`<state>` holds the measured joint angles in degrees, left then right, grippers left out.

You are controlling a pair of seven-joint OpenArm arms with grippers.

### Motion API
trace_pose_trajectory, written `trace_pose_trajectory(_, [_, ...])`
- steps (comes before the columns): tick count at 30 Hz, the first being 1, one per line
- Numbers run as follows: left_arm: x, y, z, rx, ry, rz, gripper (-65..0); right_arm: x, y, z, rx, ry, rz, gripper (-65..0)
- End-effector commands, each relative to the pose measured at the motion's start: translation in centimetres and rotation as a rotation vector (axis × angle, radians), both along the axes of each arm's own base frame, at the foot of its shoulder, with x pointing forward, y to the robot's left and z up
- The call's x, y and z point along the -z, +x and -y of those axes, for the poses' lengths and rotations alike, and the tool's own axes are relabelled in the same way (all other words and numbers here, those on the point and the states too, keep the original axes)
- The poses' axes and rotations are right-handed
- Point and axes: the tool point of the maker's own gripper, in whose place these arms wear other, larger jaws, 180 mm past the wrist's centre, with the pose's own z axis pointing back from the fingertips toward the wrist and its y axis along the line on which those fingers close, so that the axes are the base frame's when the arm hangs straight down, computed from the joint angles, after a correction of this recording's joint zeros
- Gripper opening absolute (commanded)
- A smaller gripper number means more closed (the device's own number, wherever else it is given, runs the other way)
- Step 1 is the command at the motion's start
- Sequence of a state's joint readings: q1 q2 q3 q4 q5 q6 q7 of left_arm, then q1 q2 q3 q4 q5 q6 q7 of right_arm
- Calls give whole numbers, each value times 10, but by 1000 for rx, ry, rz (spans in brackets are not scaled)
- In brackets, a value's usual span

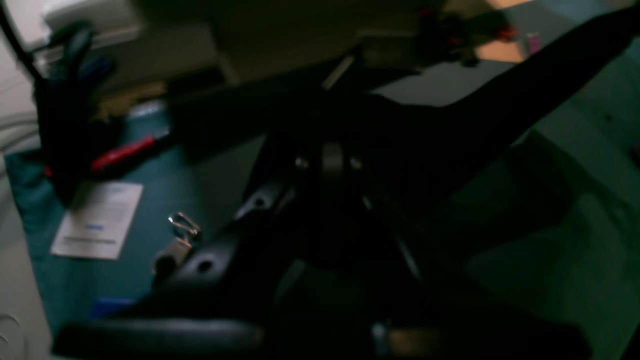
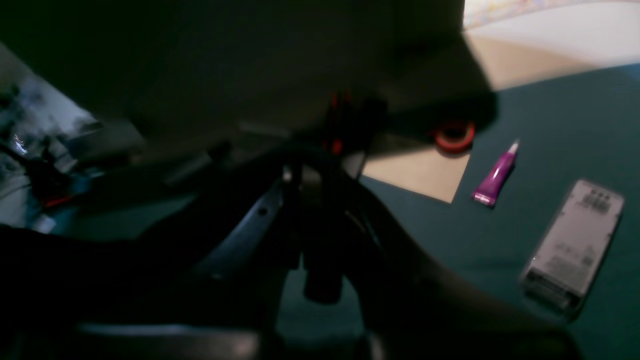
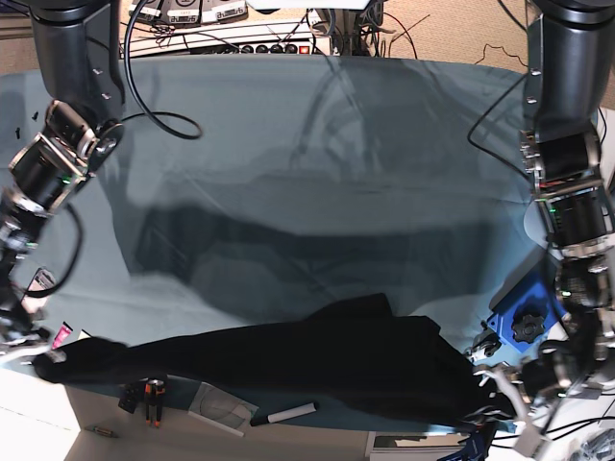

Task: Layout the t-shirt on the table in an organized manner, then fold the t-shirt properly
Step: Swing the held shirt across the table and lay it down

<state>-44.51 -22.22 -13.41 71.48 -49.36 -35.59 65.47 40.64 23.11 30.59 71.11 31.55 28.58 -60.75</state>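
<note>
Stretching the t-shirt [image 3: 288,360] over the table [image 3: 317,173], left tool [image 3: 485,399] and right tool [image 3: 43,357] each clamp an end.

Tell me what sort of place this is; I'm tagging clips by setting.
Probably a robotics lab or workshop bench: a wide table under teal cloth, cables and a power strip along its far edge, a purple tube at the side, and two robot arms stretching a black t-shirt.

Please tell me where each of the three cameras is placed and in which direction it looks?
Base: overhead, looking down at the table; both arms show, stretching the t-shirt.
Left wrist: on the left arm, looking along its left hand, shut on black cloth.
Right wrist: on the right arm, looking past its right hand.
Shared: the t-shirt and the table appear in all views.
</note>
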Motion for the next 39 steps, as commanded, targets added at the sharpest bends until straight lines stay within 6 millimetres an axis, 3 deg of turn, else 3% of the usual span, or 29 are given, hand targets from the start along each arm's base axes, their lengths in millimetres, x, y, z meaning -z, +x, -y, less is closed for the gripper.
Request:
trace_pose_trajectory(1, [-35, 2, -8, -9, -2, 82, -650, -47, -4, 10, 9, -30, 119, -650])
trace_pose_trajectory(6, [-44, -16, -36, -30, 24, 87, -650, -69, -34, 29, 26, -76, 124, -650])
trace_pose_trajectory(10, [-43, -33, -72, -82, 5, 84, -650, -68, -56, 37, -3, -100, 140, -650])
trace_pose_trajectory(14, [-51, -61, -97, -75, 9, 135, -650, -72, -79, 35, -50, -106, 200, -650])
trace_pose_trajectory(17, [-50, -86, -107, -38, 41, 144, -650, -73, -94, 21, -133, -127, 238, -650])
trace_pose_trajectory(22, [-36, -120, -105, 18, 126, 110, -650, -61, -111, -6, -244, -138, 218, -650])
trace_pose_trajectory(28, [-29, -146, -81, 70, 258, 139, -650, -59, -129, -27, -298, -188, 224, -650])
trace_pose_trajectory(34, [-54, -132, -92, -53, 314, 296, -650, -52, -123, -5, -199, -206, 209, -650])
trace_pose_trajectory(39, [-37, -125, -88, -69, 239, 262, -650, -37, -119, 5, -179, -163, 170, -650])
